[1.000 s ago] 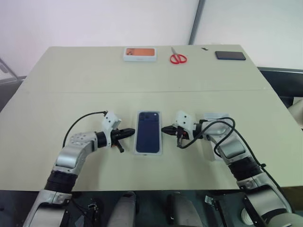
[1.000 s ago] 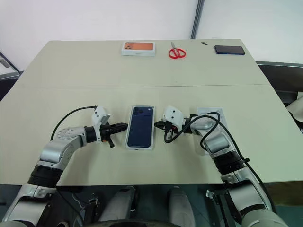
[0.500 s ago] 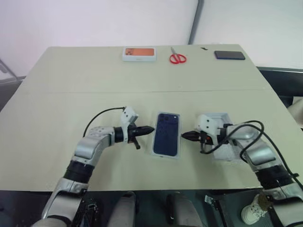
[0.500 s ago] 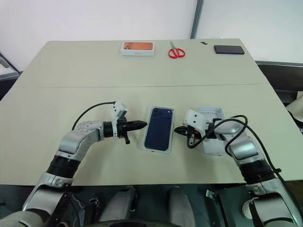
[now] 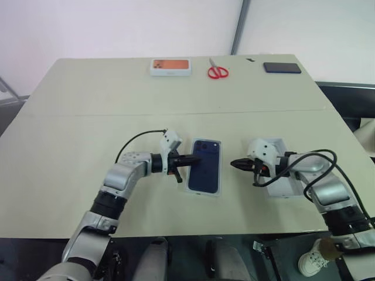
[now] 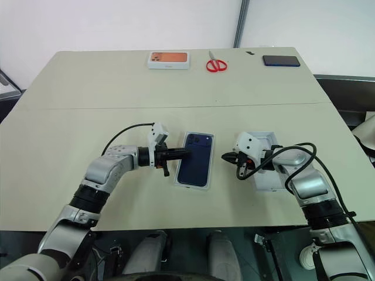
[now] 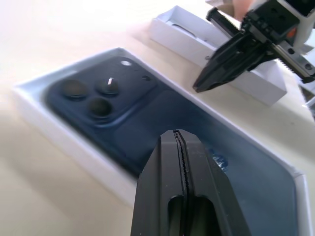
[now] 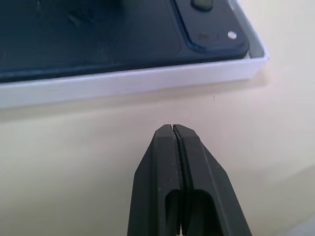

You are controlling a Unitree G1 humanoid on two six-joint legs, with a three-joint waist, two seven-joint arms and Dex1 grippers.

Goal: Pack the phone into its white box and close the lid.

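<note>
The dark blue phone (image 5: 205,166) lies back up in the white box (image 7: 74,142) at the middle of the table, its camera cluster (image 7: 91,96) at the far end. My left gripper (image 5: 198,158) is shut, and its tip reaches over the phone's left side. My right gripper (image 5: 233,163) is also shut and empty. It points at the box's right wall (image 8: 123,83) from a short gap away. The lid (image 5: 285,182) lies on the table to the right, partly under my right arm.
Along the table's far edge lie a white box printed orange (image 5: 171,67), red scissors (image 5: 218,72) and a small black slab (image 5: 282,68). A black cable (image 5: 137,140) loops over my left forearm, and another hangs by my right wrist.
The white box with the phone has slid to the right and turned slightly. Both grippers moved right with it, staying shut.
</note>
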